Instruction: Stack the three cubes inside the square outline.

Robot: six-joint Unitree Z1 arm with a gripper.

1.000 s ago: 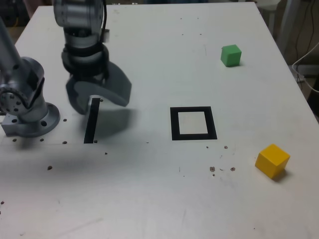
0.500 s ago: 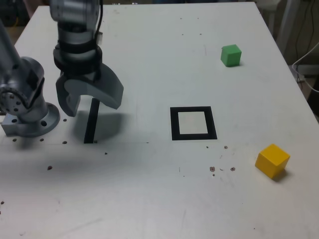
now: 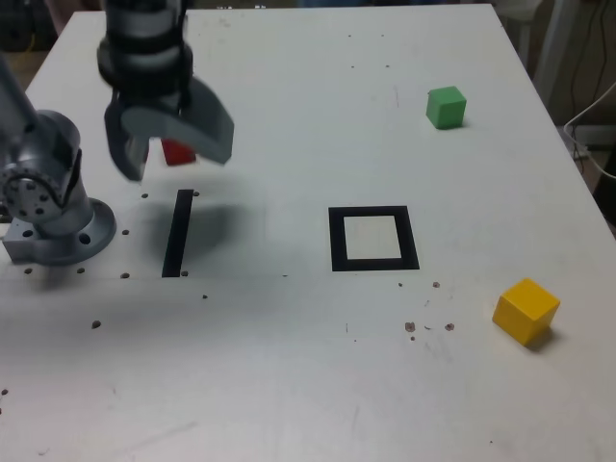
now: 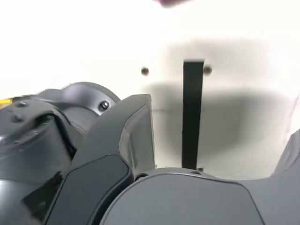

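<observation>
The red cube [image 3: 179, 152] shows in the gap between my gripper's fingers, partly hidden by them, at the exterior view's far left. My gripper [image 3: 169, 150] hangs above the table with its jaws spread wide and nothing clamped. The green cube [image 3: 446, 106] sits at the far right of the exterior view. The yellow cube [image 3: 526, 310] lies near the right edge, closer to the camera. The square outline [image 3: 373, 210] is in the table's middle, with only white inside it. In the wrist view the gripper's grey body and both spread fingers fill the foreground.
A straight black strip [image 3: 177, 233] [image 4: 192, 112] lies just nearer the camera than the gripper. The arm's grey base [image 3: 53, 207] stands at the exterior view's left edge. The white table [image 3: 318, 375] carries small dark specks. Cables hang off the right side.
The gripper has moved from over the black strip toward the table's far side. The red cube, hidden before, now shows between the fingers. The jaws stayed wide.
</observation>
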